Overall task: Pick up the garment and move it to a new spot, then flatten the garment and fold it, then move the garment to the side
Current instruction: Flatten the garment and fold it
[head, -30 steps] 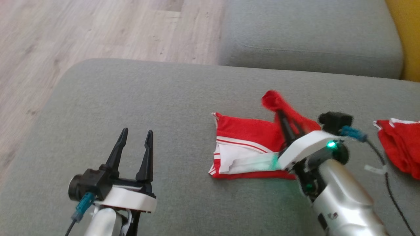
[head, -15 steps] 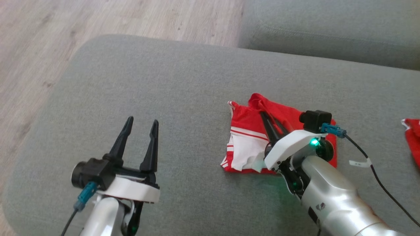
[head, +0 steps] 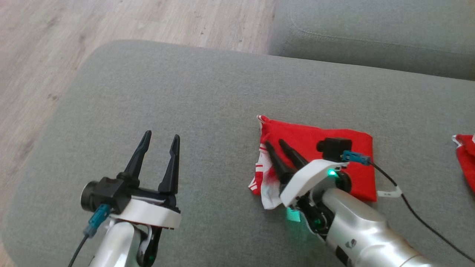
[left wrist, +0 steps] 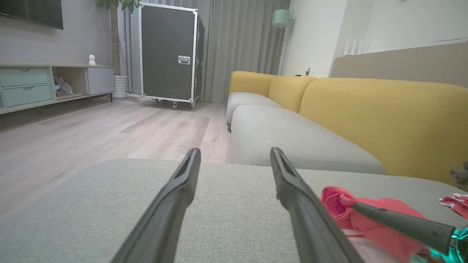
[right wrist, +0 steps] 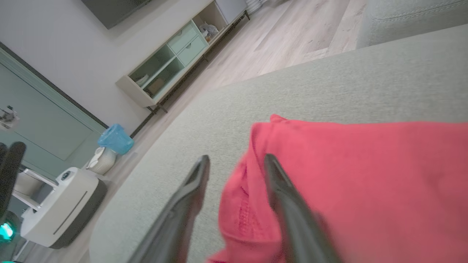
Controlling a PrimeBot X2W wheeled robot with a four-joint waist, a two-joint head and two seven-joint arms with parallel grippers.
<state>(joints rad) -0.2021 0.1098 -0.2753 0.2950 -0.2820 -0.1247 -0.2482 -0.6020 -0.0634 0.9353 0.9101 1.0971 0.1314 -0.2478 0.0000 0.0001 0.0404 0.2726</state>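
The red garment (head: 319, 142) with white trim lies folded on the grey sofa seat (head: 185, 96), its red side up and a white edge showing at its lower left. My right gripper (head: 274, 142) is open, its fingers resting low over the garment's left edge. In the right wrist view the garment (right wrist: 365, 175) spreads to the right, and its rumpled left edge lies between and under my right gripper's (right wrist: 237, 157) parted fingers. My left gripper (head: 161, 135) stands open and empty above bare cushion, well left of the garment. In the left wrist view the garment (left wrist: 340, 204) sits to the right of the left gripper (left wrist: 236, 150).
Another red and white garment (head: 465, 155) lies at the right edge of the seat. A second grey cushion (head: 371, 33) lies beyond, with wooden floor (head: 111, 22) to the left. The yellow sofa back (left wrist: 384, 117) runs along the right. The seat's rounded left edge drops off near my left arm.
My right gripper carried the raised red flap over to the left, laid it flat on the garment and opened. The head camera shifted. The left gripper kept still.
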